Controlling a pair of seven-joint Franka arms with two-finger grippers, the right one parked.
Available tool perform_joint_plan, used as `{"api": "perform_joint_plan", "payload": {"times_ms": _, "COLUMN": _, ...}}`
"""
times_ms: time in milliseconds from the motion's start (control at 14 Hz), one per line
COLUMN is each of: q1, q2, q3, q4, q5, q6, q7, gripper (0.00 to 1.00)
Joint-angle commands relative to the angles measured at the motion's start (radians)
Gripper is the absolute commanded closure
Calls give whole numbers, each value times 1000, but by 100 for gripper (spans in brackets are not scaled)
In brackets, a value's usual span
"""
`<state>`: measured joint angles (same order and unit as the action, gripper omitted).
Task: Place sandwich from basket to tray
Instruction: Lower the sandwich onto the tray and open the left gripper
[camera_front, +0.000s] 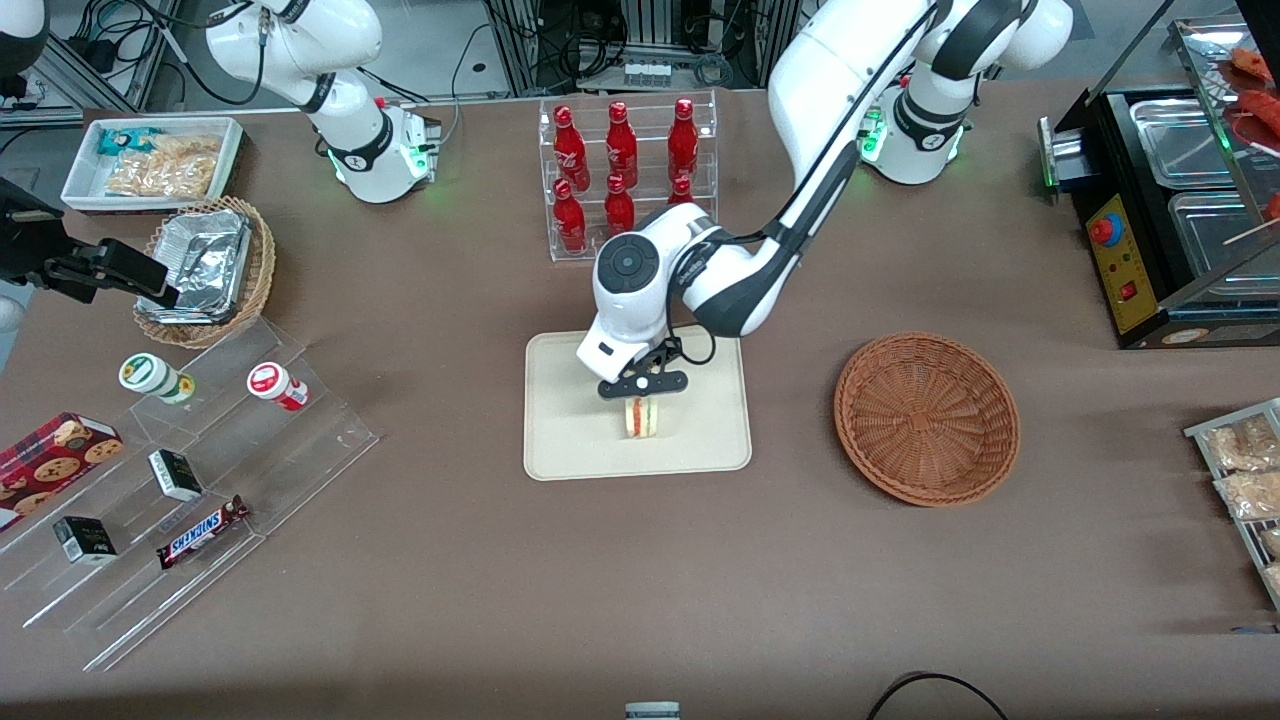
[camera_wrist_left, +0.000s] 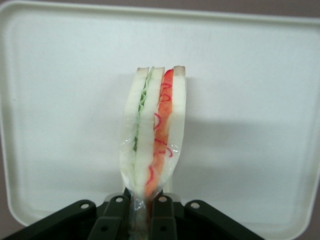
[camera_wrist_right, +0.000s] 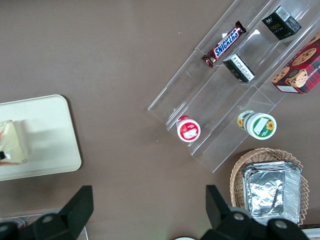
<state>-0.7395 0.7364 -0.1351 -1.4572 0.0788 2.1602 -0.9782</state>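
Observation:
The sandwich (camera_front: 645, 418) is a white-bread wedge in clear wrap with green and orange-red layers (camera_wrist_left: 155, 135). It stands over the cream tray (camera_front: 570, 440), at the tray's middle, and also shows at the frame edge in the right wrist view (camera_wrist_right: 11, 142). My left gripper (camera_front: 643, 386) is shut on the sandwich's wrapped end, directly above the tray (camera_wrist_left: 60, 100); its fingers (camera_wrist_left: 162, 215) pinch the wrap (camera_wrist_left: 141, 212). I cannot tell whether the sandwich touches the tray. The reddish-brown basket (camera_front: 927, 416) sits bare toward the working arm's end of the table.
A clear rack of red bottles (camera_front: 625, 170) stands farther from the front camera than the tray. Tiered acrylic shelves with snacks (camera_front: 180, 470), a tan basket holding a foil container (camera_front: 205, 270) and a white snack bin (camera_front: 155, 160) lie toward the parked arm's end. A food warmer (camera_front: 1170, 200) stands at the working arm's end.

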Motion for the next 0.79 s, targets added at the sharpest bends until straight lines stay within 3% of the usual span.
{"api": "perform_joint_plan", "payload": {"times_ms": 0, "q1": -31, "q2": 43, "q3": 14, "q4": 51, "q5": 18, "q6": -5, "q7": 18, "gripper": 89}}
{"api": "perform_joint_plan", "payload": {"times_ms": 286, "q1": -24, "q2": 44, "q3": 18, "q4": 55, "q5": 19, "q6": -3, "q7": 15, "gripper": 88}}
{"api": "perform_joint_plan", "payload": {"times_ms": 357, "q1": -26, "q2": 46, "q3": 18, "q4": 57, "q5": 19, "q6": -3, "q7": 13, "gripper": 84}}
{"api": "perform_joint_plan", "payload": {"times_ms": 429, "q1": -26, "q2": 52, "q3": 18, "q4": 57, "q5": 19, "q6": -3, "q7": 7, "gripper": 53}}
{"api": "perform_joint_plan", "payload": {"times_ms": 500, "q1": -26, "q2": 52, "q3": 18, "q4": 57, "q5": 19, "q6": -3, "q7": 7, "gripper": 9}}
{"api": "perform_joint_plan", "payload": {"times_ms": 571, "q1": -26, "q2": 47, "q3": 18, "q4": 57, "q5": 18, "q6": -3, "q7": 6, "gripper": 0}}
{"api": "perform_joint_plan", "payload": {"times_ms": 714, "q1": -23, "q2": 29, "q3": 20, "q4": 57, "q5": 15, "q6": -5, "q7": 0, "gripper": 0}}
